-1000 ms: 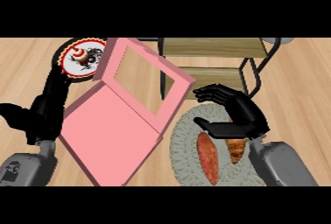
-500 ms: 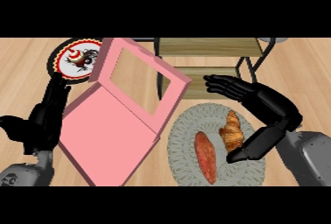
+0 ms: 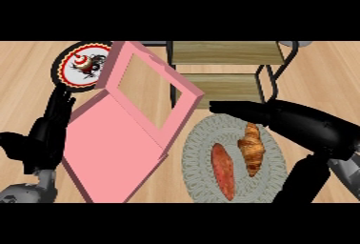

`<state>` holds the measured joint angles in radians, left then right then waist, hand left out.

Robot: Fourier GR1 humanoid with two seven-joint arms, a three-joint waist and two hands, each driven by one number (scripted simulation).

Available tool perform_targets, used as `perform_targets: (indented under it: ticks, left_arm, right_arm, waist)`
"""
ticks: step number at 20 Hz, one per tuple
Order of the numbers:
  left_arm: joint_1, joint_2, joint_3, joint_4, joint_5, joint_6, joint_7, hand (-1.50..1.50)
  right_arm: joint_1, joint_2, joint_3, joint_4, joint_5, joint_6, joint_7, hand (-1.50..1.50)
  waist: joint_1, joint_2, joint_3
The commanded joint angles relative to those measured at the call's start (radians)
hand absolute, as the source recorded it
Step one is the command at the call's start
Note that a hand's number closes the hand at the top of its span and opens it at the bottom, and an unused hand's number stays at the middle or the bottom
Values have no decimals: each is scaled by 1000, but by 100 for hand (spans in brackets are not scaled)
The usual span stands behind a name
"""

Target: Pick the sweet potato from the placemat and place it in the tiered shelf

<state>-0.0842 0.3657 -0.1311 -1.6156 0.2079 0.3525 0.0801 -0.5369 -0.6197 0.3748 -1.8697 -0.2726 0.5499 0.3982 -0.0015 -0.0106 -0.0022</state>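
Observation:
The sweet potato (image 3: 224, 170), long and red-orange, lies on the round grey woven placemat (image 3: 200, 157) beside a brown croissant (image 3: 252, 149). My right hand (image 3: 281, 116) hovers open over the placemat's upper right, its fingers stretched leftward above the croissant's top and apart from the sweet potato. The tiered shelf (image 3: 228, 66), with wooden boards in a dark metal frame, stands behind the placemat. My left hand (image 3: 48, 131) rests open at the left edge, fingers up, holding nothing.
An open pink box (image 3: 119, 138) with a windowed lid lies left of the placemat, its lid leaning toward the shelf. A round plate (image 3: 83, 66) with a red and black pattern sits at the back left. Wooden counter surrounds everything.
My right hand has lifted and swung right and forward, uncovering the croissant; its fingers now reach left above the mat. The left hand has barely shifted.

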Motion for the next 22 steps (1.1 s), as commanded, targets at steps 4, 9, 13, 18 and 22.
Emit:
perform_targets:
  ticks: [4,9,13,18,22]
  left_arm:
    - [18,-13,7,-10,4,-19,-9,0]
    - [-44,-43,29,75,-25,-20,-19,0]
    - [-40,-27,46,44,-13,-49,0,0]
    - [5,-28,32,-43,-30,-35,46,0]
    - [71,-60,47,-39,-59,-61,-29,0]
  right_arm:
    - [-81,19,165,-116,219,-6,257,-150]
    - [-93,142,227,-83,316,6,372,-150]
    - [-78,177,321,-65,505,3,379,-150]
    - [2,101,393,-64,627,44,394,-150]
    - [51,145,300,-48,673,72,313,-150]
  waist:
    - [4,7,1]
    - [2,11,1]
    - [5,11,2]
    - [4,10,3]
    - [4,10,2]
